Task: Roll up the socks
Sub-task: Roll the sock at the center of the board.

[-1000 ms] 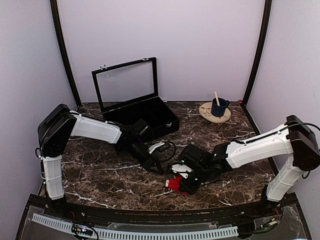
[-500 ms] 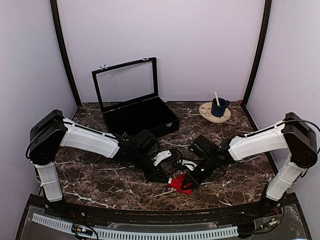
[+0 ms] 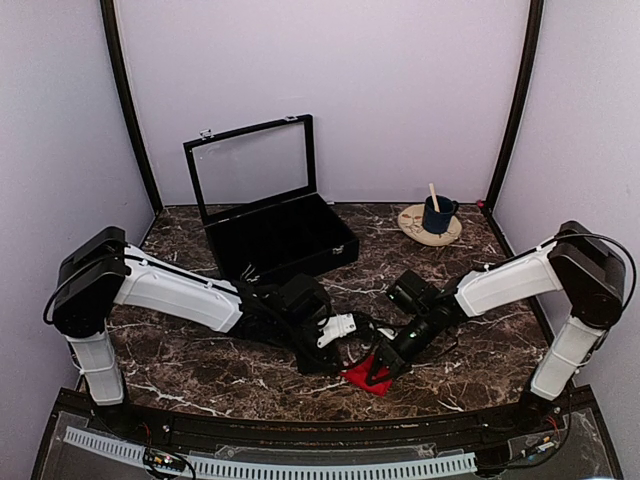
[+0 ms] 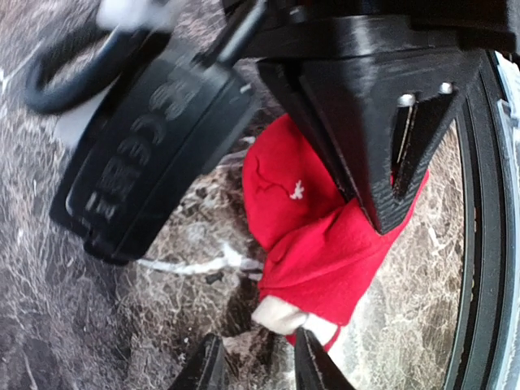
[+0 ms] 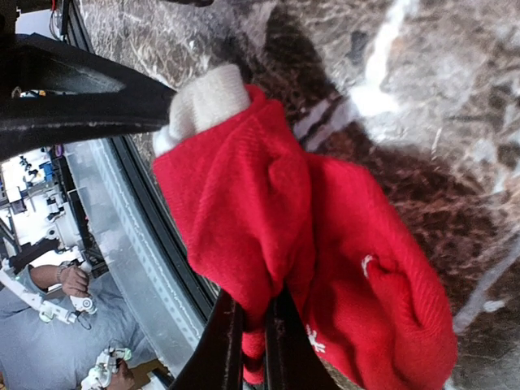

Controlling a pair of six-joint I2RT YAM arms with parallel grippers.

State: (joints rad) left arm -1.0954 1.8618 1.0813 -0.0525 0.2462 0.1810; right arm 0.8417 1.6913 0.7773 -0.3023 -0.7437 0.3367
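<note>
Socks [image 5: 325, 244], judged soft and limp, are pinched by the right tool [image 5: 253, 325]; the white band [image 4: 284, 313] is best taken by the spread left tool [image 4: 256, 361].

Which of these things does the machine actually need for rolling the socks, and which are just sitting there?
In the job: red socks, pinched by the right gripper; left gripper, open beside them.
Lying about: black case, blue cup, round plate under it.
</note>
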